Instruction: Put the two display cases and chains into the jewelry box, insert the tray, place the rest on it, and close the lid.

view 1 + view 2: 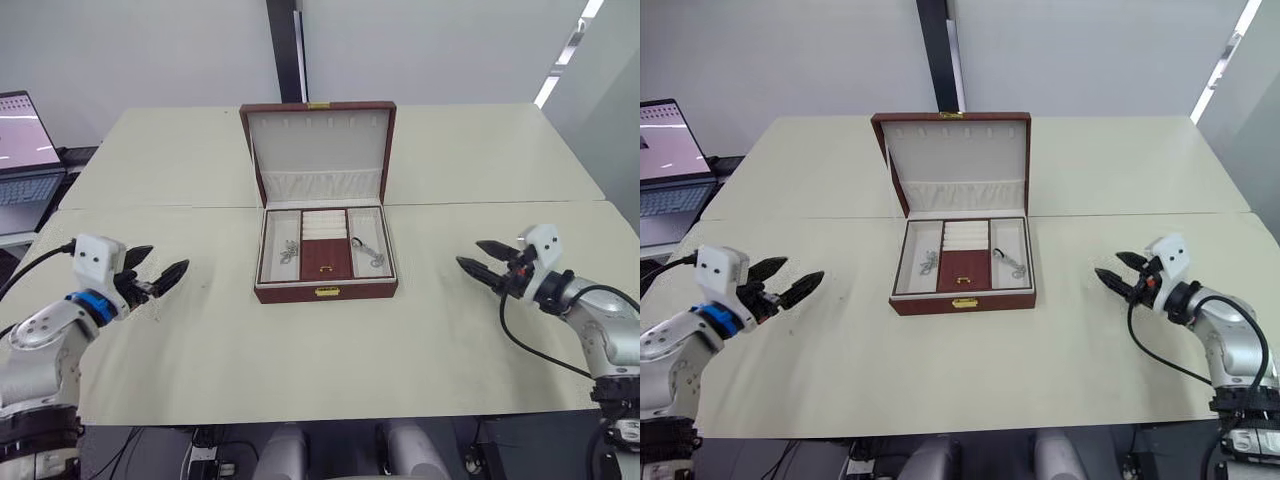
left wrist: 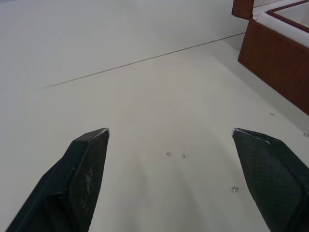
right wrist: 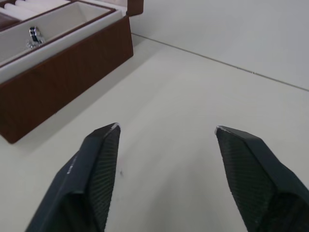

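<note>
- The pale cream table [image 1: 200, 330] was made of butted panels with seams showing, set before a plain grey-white wall with a dark vertical post [image 1: 285, 50] behind the box.
- A laptop [image 1: 25, 150] with its screen lit stood off the table's far left corner, cut off by the picture's edge.
- The jewelry box [image 1: 326, 291] sat at mid-table, its lid [image 1: 318, 150] standing upright and open, cream-lined with a gathered pocket.
- The tray [image 1: 325, 245] lay seated inside the box, its dark red centre panel showing; small silvery pieces lay in the left and right compartments, too small to identify.
- The left gripper [image 1: 160, 272] hovered over bare table well left of the box, jaws apart and empty.
- The right gripper [image 1: 482, 257] hovered well right of it, jaws likewise spread, holding nothing.
- Nothing lay between either gripper and the box.
</note>
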